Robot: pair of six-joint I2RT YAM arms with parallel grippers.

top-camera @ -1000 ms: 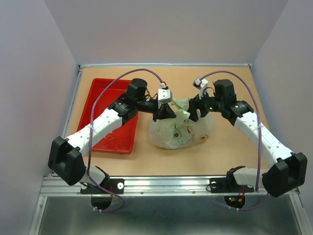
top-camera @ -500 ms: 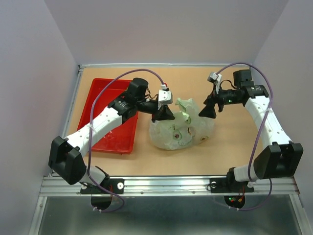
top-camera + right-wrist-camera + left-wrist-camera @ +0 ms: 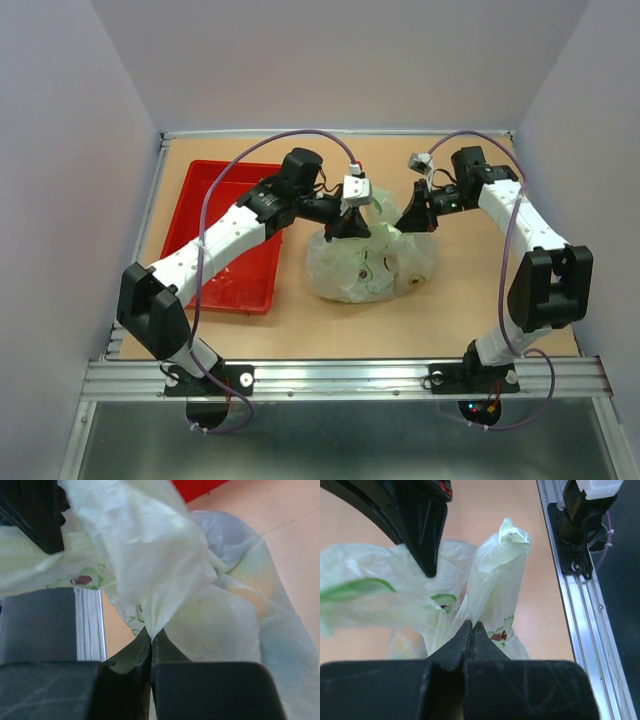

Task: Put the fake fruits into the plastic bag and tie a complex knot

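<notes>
Pinches one handle strip (image 3: 500,575) in the left pincer (image 3: 349,226), fingertips pressed together on the thin film. Pinches a second handle strip (image 3: 145,555) in the right pincer (image 3: 410,218) likewise, closed tight on the plastic.

Differs from half a second ago: then kept the right pincer open, close beside the left pincer at the bag's mouth; now has it shut on the plastic. Moves the left pincer a little farther from the red tray (image 3: 225,235) too.

Leaves the bag slumped on the worktop (image 3: 470,310) just below both pincers, with the fake fruits (image 3: 414,283) inside, dim orange and dark shapes through the film.

Shows no knot yet. Suggests filling done and tying under way; probably calls next for crossing one strip over the other without letting the film slip.
</notes>
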